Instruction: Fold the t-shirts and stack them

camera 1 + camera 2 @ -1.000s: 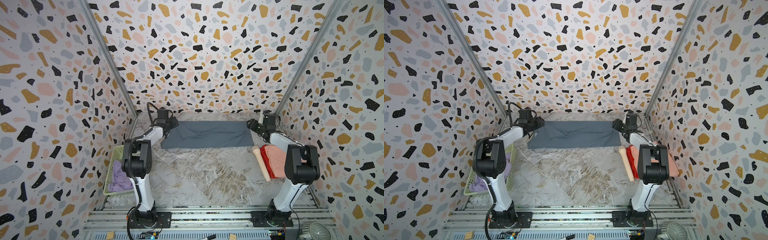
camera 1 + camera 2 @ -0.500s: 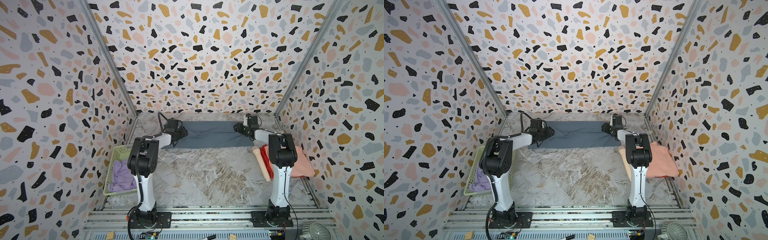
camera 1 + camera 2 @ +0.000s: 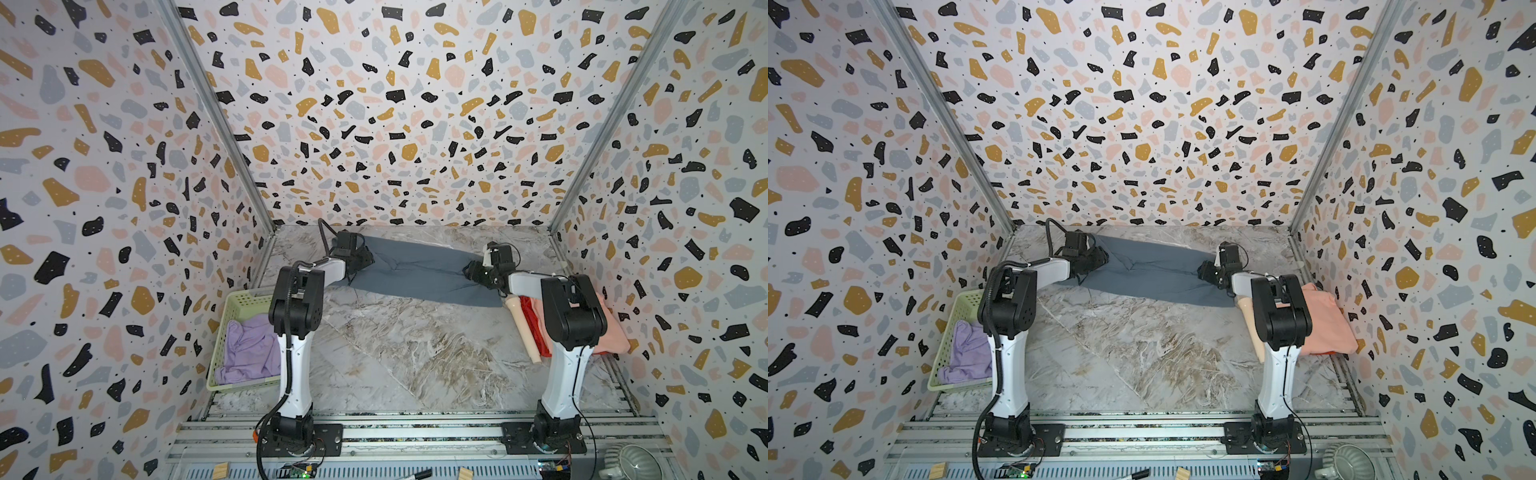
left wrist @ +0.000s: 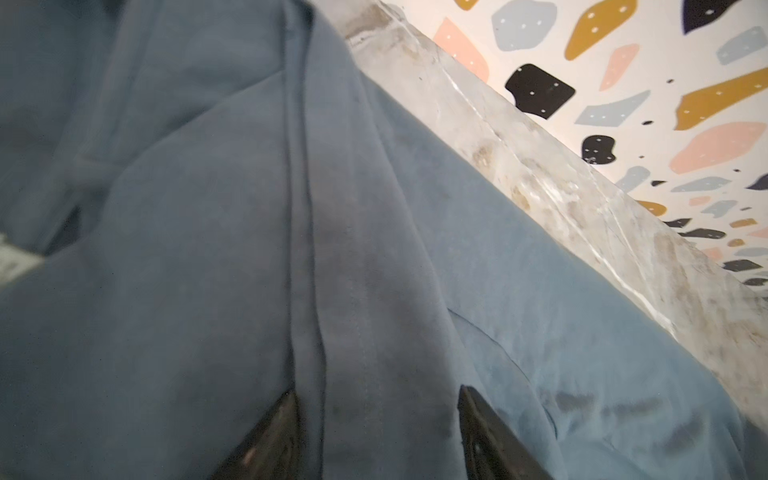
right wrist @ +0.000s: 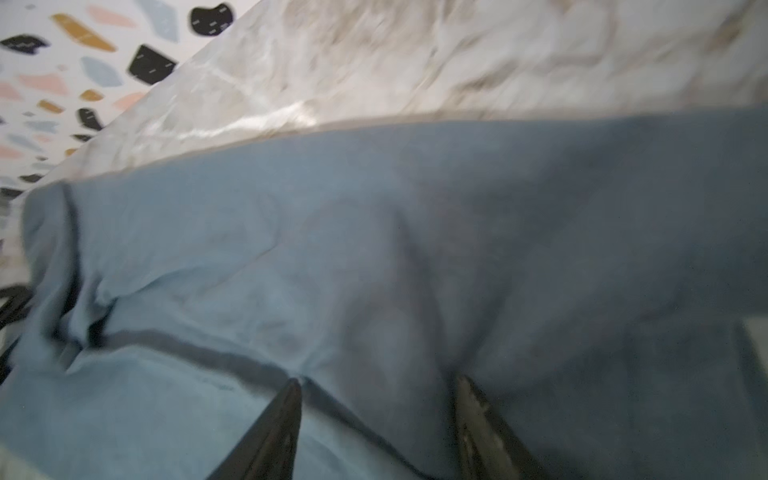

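A slate blue-grey t-shirt [image 3: 419, 272] [image 3: 1158, 270] lies as a long band across the back of the table, slanting nearer on its right. My left gripper [image 3: 365, 259] [image 3: 1102, 257] is down on its left end. In the left wrist view the left gripper [image 4: 376, 395] stands open, tips on the cloth [image 4: 187, 249], with a seamed fold between them. My right gripper [image 3: 469, 268] [image 3: 1202, 270] rests on the right end. In the right wrist view the right gripper [image 5: 376, 384] is open astride a bulge of cloth [image 5: 332, 249].
A salmon pink shirt [image 3: 1325, 320] lies folded over a red one [image 3: 532, 328] at the right wall, behind my right arm, with a cream roll [image 3: 523, 332] beside them. A pale green basket [image 3: 239, 301] at the left wall holds a crumpled lilac shirt [image 3: 253, 349].
Both grippers have moved inward from the shirt's outer ends onto the cloth. The shirt's left end has bunched in, and the band now lies skewed. The right jaws have narrowed a little.
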### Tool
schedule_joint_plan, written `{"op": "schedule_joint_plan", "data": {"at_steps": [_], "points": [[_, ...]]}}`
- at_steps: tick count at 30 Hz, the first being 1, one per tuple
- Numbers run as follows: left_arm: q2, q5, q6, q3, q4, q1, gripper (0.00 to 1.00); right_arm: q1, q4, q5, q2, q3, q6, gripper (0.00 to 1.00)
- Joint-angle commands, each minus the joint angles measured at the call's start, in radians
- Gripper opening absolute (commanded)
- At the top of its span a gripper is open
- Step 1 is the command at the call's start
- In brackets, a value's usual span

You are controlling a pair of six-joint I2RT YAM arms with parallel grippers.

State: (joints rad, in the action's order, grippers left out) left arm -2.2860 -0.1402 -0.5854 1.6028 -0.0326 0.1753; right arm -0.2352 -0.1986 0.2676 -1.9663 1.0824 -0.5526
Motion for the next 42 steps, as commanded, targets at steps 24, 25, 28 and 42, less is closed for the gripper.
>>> {"op": "schedule_joint_plan", "data": {"at_steps": [24,25,28,42], "points": [[-0.044,-0.102,0.245,0.261,0.209,0.095,0.65,-0.583,0.415,-0.067,0.447,-0.174,-0.055,0.68],[-0.040,-0.109,0.243,0.241,0.204,0.096,0.65,-0.584,0.415,-0.068,0.425,-0.176,-0.047,0.67],[-0.037,-0.120,0.235,0.198,0.195,0.101,0.65,-0.587,0.388,-0.033,0.375,-0.207,-0.040,0.65],[-0.167,-0.203,0.157,0.259,0.159,0.187,0.62,-0.781,0.390,-0.001,0.411,-0.362,-0.167,0.63]]}}
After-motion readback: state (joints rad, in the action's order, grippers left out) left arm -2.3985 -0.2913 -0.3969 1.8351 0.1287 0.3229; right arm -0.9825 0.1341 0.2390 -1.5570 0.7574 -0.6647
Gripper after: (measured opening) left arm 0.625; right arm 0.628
